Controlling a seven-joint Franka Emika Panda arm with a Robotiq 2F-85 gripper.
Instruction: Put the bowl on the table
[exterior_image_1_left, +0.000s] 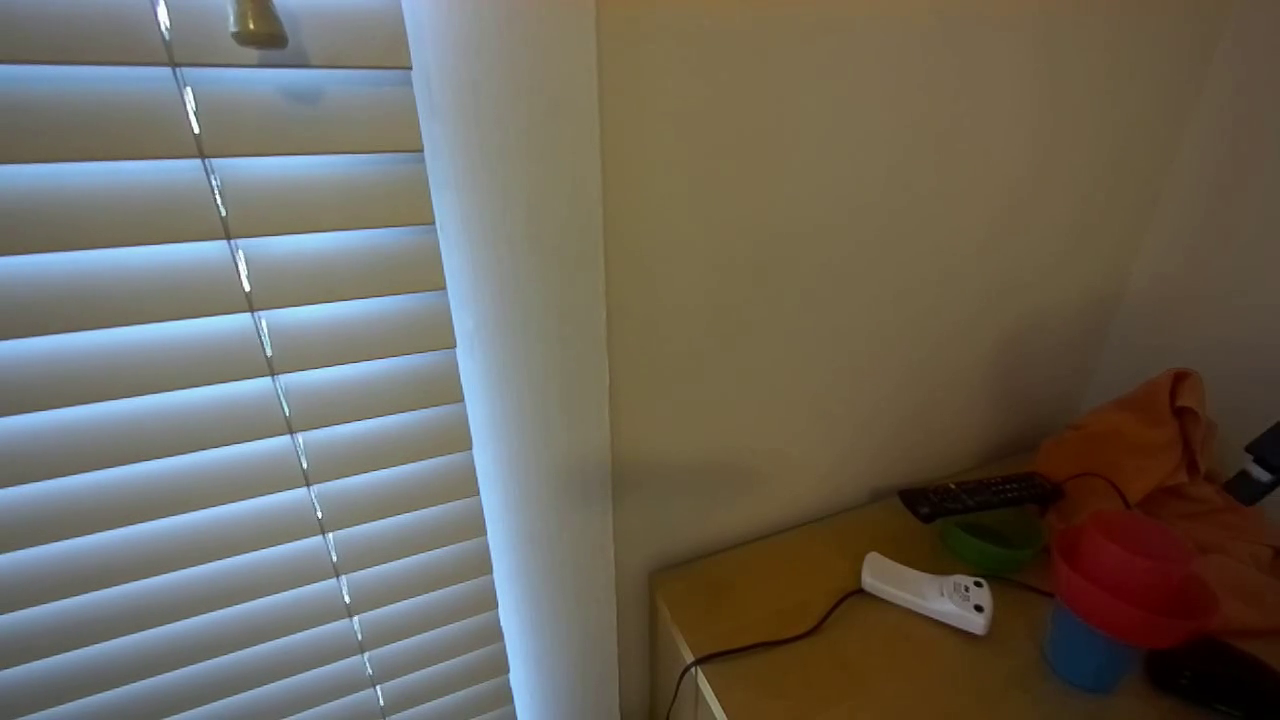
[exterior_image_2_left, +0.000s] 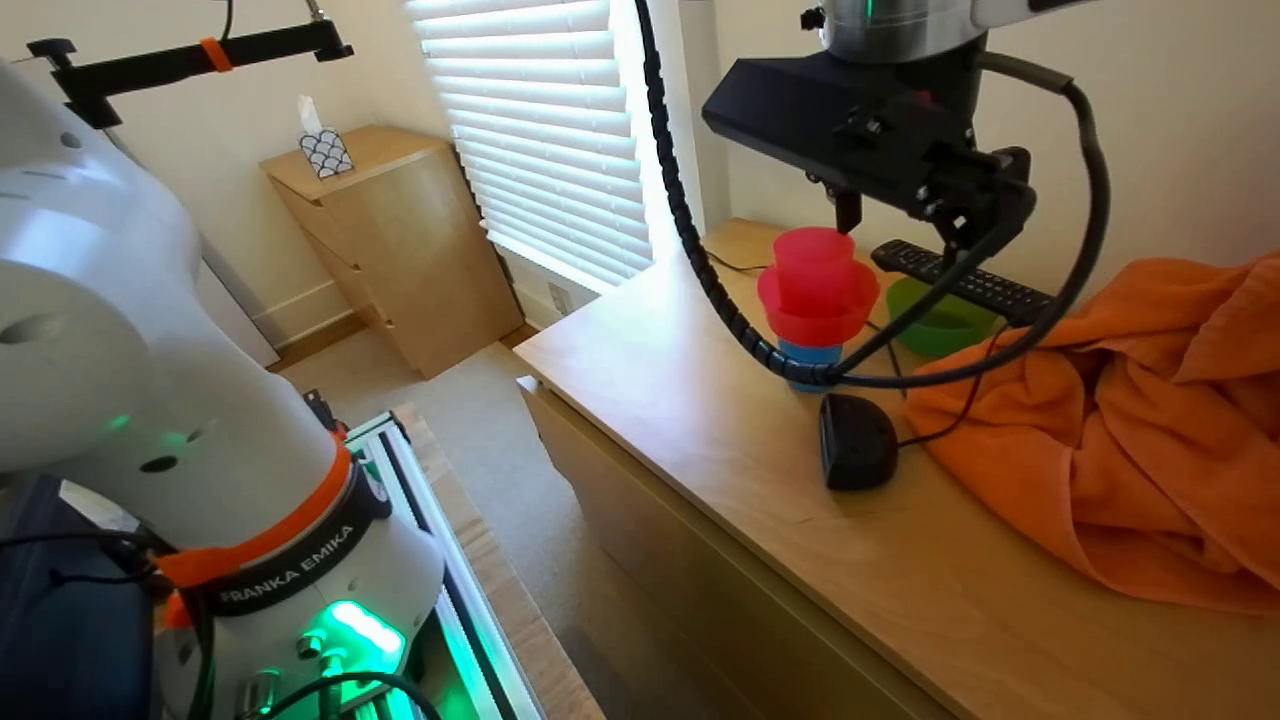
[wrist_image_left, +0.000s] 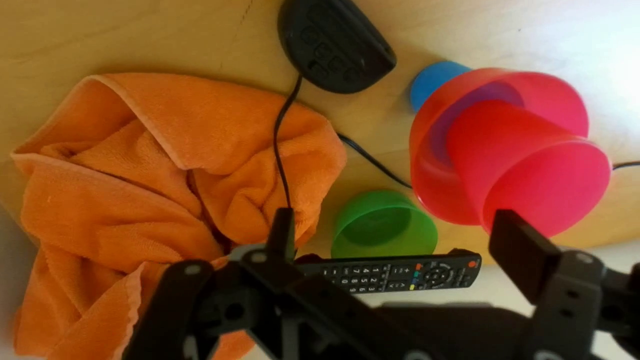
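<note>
"Over the table (exterior_image_2_left: 720, 430), how does the gripper (exterior_image_2_left: 902, 243) look?"

"Its fingers (wrist_image_left: 517, 252) are spread wide, well apart from each other. One hangs near the rim of a red cup (wrist_image_left: 525, 160); whether it touches, I can't tell."

"And where is the bowl?"

"Two things fit that word, and I can't tell which is meant. The red bowl (wrist_image_left: 427, 172) is up on a blue cup (exterior_image_2_left: 808, 355), with the red cup standing inside it, mouth up. It's round and glossy, bright red and wide at the rim, with a purplish patch showing on its floor."

"The second one?"

"A green bowl (wrist_image_left: 384, 225), plain and round, darker inside at the bottom, sitting mouth up on the table near the red one."

"What's next to it?"

"A black remote (wrist_image_left: 395, 274) stretches along its rim, touching or just beside, I can't say. An orange towel (exterior_image_2_left: 1120, 430) lies crumpled close by, with a thin black cord (wrist_image_left: 278, 155) running over it from a black device (wrist_image_left: 335, 45) with buttons."

"Farther out?"

"A white handset (exterior_image_1_left: 930, 592) lies on the table in an exterior view, a dark cord (exterior_image_1_left: 765, 643) running from beside it over the edge. Past the table there's a window blind (exterior_image_1_left: 120, 460), its slats tilted."
</note>
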